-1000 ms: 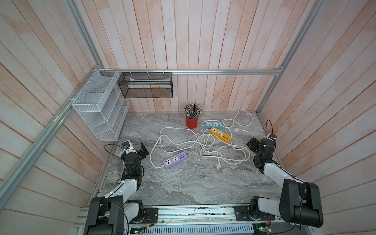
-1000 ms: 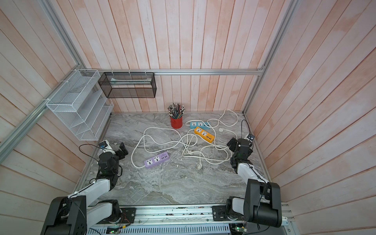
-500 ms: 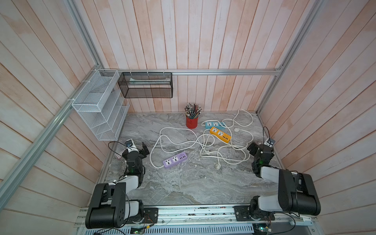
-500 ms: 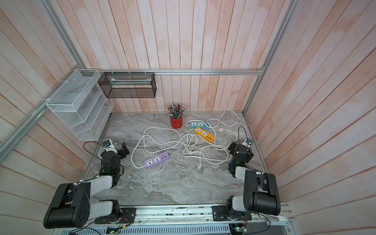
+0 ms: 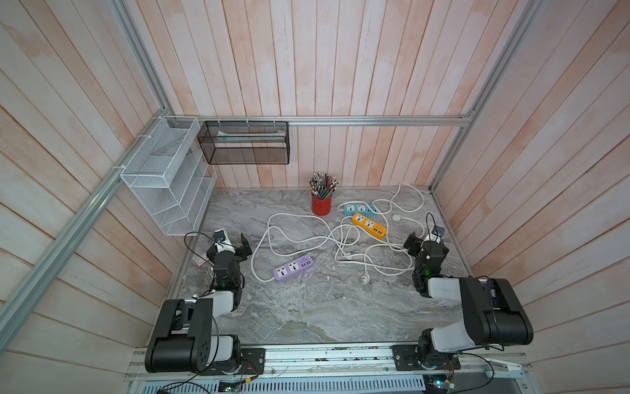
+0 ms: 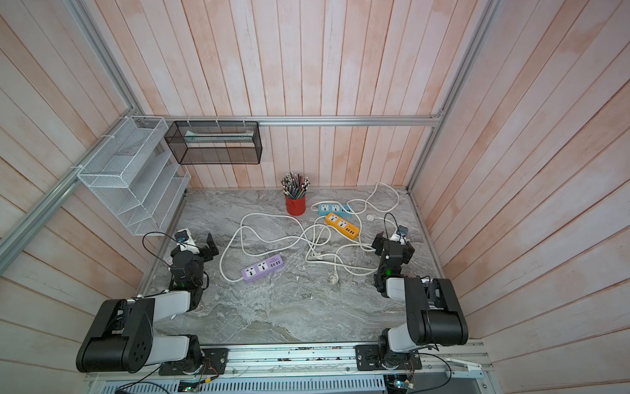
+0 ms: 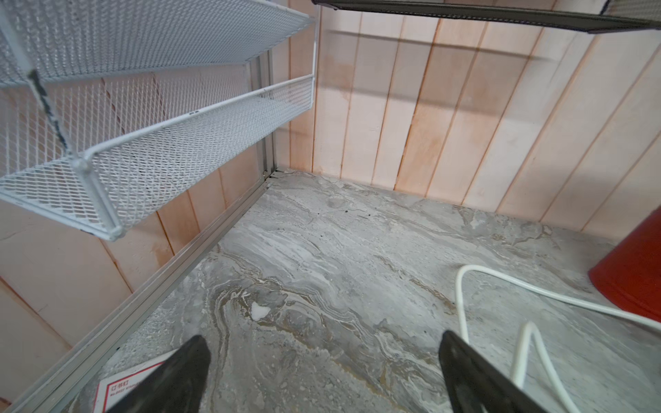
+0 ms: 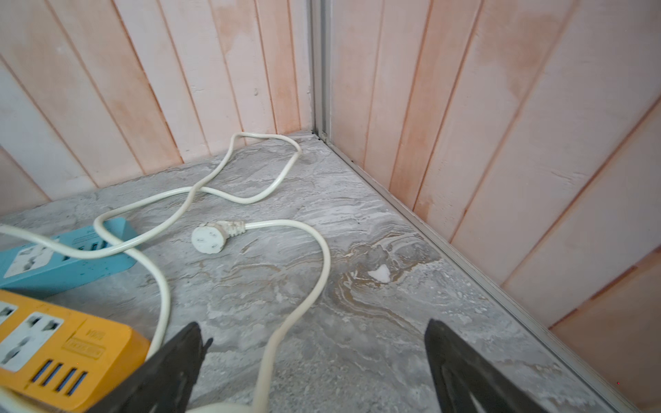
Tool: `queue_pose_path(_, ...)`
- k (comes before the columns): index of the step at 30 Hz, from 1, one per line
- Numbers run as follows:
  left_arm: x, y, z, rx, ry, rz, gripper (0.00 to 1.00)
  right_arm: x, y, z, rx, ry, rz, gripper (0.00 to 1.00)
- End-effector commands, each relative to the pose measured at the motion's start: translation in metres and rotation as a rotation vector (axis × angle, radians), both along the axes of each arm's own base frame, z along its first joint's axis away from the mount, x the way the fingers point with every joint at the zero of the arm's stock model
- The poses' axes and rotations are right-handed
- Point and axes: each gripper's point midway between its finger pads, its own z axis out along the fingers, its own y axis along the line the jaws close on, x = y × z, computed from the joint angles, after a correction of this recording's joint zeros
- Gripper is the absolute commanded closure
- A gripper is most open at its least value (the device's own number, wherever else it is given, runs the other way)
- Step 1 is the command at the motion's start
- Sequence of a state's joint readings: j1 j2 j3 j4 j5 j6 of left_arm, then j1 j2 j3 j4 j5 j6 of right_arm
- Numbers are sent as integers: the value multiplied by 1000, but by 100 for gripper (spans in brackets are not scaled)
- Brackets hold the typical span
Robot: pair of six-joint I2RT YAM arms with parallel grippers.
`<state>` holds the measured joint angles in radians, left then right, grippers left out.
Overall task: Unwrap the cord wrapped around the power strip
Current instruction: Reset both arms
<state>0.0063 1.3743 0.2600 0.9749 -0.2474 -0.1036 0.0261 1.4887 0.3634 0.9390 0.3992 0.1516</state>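
Left gripper [image 7: 322, 343] sits low at the bench [image 5: 306, 307] left edge, jaws spread, gripping nothing. Right gripper [image 8: 313, 327] is the same at the right edge. Purple power strip [image 5: 293, 267] lies mid-bench, its white cord [image 5: 269, 235] in loose loops beside it. Farther right are the orange power strip [image 5: 369, 224] and, just beside it, the blue power strip [image 5: 358, 208]. Red pencil cup [image 5: 321, 204] stands at the far edge.

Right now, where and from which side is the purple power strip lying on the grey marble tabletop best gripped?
I'd take the purple rectangular plastic power strip across its narrow width, mid-length, descending from above: it lies flat, sockets up, both long sides clear, and its white cord leaves one short end.
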Motion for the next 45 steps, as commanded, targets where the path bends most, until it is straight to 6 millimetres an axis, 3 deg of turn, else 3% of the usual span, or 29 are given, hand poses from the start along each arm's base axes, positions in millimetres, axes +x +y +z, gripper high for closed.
queue_pose_path(1,-3,-14,5,45,-63,-71,0,1,2,7,-85,-11,-15,1)
queue_pose_path(7,8,-35,-3,109,-34,-140,0,3,5,6,-87,-7,9,1)
queue_pose_path(17,21,-24,-17,39,24,-152,0,13,33,4,-75,-3,237,2)
queue_pose_path(22,19,-31,-17,56,12,-185,0,-5,46,2,-72,-72,361,1)
queue_pose_path(24,19,-31,-18,56,15,-185,0,-12,45,9,-74,-150,346,1)
queue_pose_path(28,20,-31,-17,51,17,-190,0,-6,43,1,-67,-69,343,2)
queue_pose_path(31,20,-31,-18,51,19,-192,0,-11,21,5,-43,-103,201,2)
queue_pose_path(33,22,-47,-19,68,25,-302,0,-14,16,5,-33,-108,169,2)
queue_pose_path(36,21,-48,-18,33,19,-364,0,-5,41,2,-67,-73,331,2)
queue_pose_path(45,21,-48,-19,33,20,-363,0,-5,43,2,-41,-78,378,1)
